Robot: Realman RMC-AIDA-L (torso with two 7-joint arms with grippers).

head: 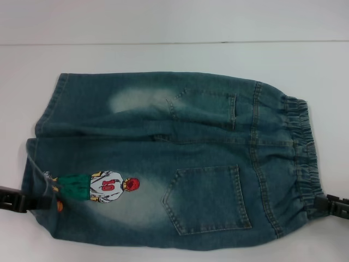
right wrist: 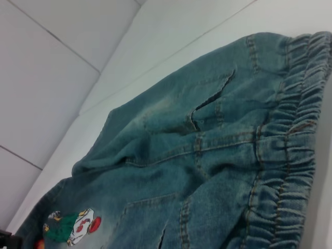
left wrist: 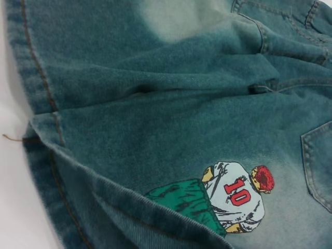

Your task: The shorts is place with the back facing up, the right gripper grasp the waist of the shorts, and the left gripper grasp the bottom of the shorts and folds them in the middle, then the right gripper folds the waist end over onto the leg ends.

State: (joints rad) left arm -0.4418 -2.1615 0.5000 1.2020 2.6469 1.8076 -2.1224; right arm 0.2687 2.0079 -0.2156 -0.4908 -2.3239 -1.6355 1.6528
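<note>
We see the shorts [head: 163, 158] lying flat on the white table [head: 163, 22], back pockets up, the waist [head: 302, 158] to the right and the leg ends [head: 38, 158] to the left. The left gripper [head: 24, 201] grips the bottom at the near left hem. The right gripper [head: 327, 204] is open at the near end of the waistband.

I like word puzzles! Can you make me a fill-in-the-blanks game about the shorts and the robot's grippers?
1. The cartoon player on the shorts wears the number ____.
2. The right gripper is at the crinkly ____ end.
3. The left gripper is at the hem beside the ____ player.
4. The shorts lie on a ____ table.

Missing words: 10; waist; cartoon; white
</note>
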